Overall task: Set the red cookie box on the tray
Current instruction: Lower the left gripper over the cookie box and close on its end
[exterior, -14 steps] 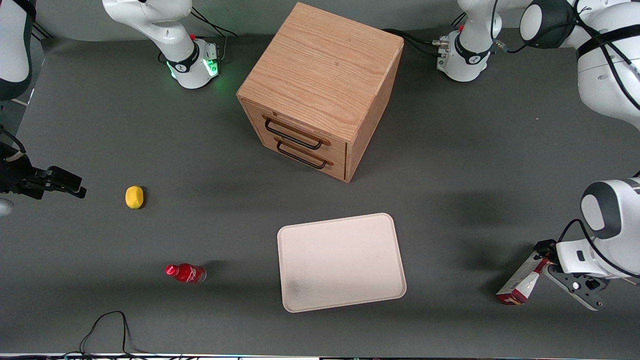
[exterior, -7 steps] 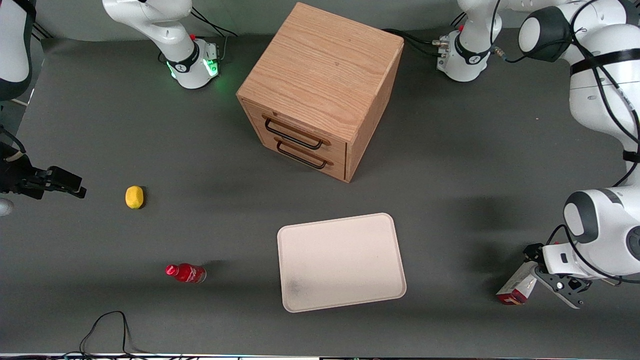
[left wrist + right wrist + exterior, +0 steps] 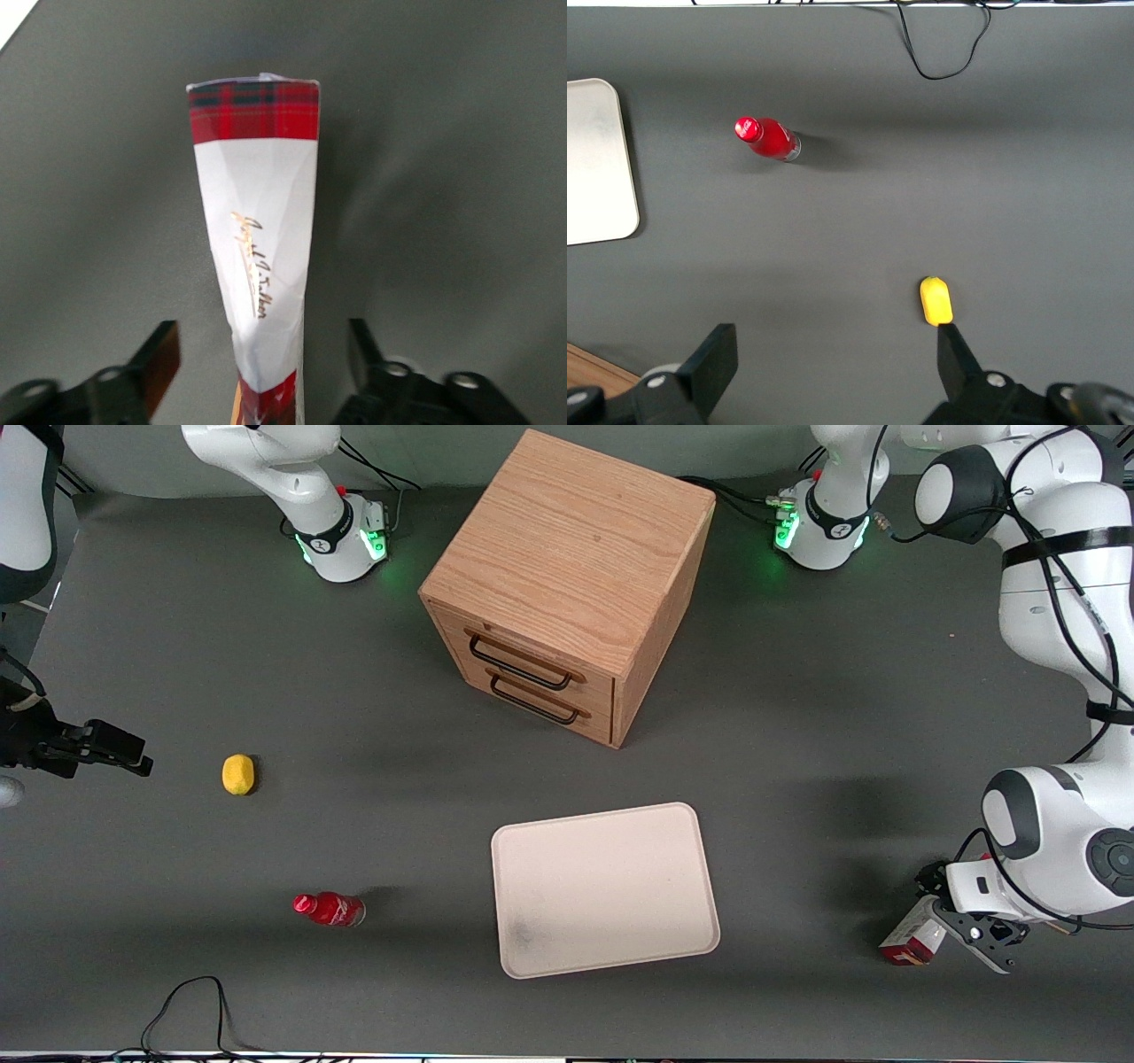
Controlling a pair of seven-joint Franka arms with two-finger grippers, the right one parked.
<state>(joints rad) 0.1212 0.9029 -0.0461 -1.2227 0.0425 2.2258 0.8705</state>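
Red cookie box [image 3: 257, 266] between open gripper [image 3: 261, 372]

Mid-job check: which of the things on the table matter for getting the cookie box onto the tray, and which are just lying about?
In the job:
- red cookie box, on the table toward the working arm's end
- tray, nothing on it yet
- left gripper, open, fingers either side of the box, gaps showing

Lying about:
- wooden drawer cabinet
- small red bottle
- yellow object
- black cable

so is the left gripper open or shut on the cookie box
Open. In the left wrist view the gripper straddles the red cookie box, with table showing between the carton and each of its fingers, so nothing is clamped.
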